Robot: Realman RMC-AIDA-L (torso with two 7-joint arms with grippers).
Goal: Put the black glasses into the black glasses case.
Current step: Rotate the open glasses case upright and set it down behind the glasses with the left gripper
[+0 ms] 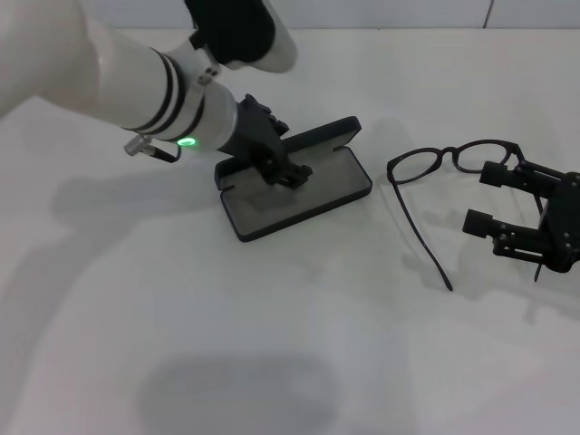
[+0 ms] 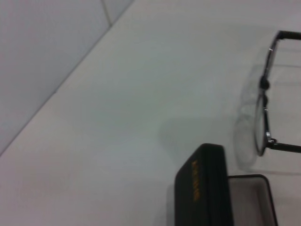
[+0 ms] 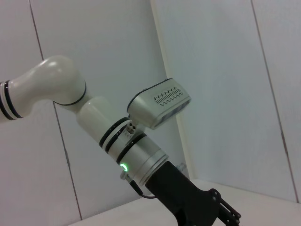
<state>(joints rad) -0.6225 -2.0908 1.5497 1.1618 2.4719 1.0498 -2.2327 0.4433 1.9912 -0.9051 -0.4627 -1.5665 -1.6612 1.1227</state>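
The black glasses case (image 1: 319, 188) lies open at mid-table, grey lining up, with its lid (image 1: 319, 136) standing along the far side. My left gripper (image 1: 285, 169) is down on the case near the hinge. The black glasses (image 1: 453, 156) rest unfolded on the table to the right of the case, one temple arm (image 1: 426, 245) stretching toward me. My right gripper (image 1: 485, 198) is open at the glasses' right end, its fingers (image 1: 497, 173) spread well above the frame. The left wrist view shows the lid with orange lettering (image 2: 201, 188) and the glasses (image 2: 263, 113) beyond it.
The white table (image 1: 290, 362) carries only the case and the glasses. A pale wall (image 2: 42, 56) runs along the far edge. The left arm (image 3: 117, 136) shows in the right wrist view, against wall panels.
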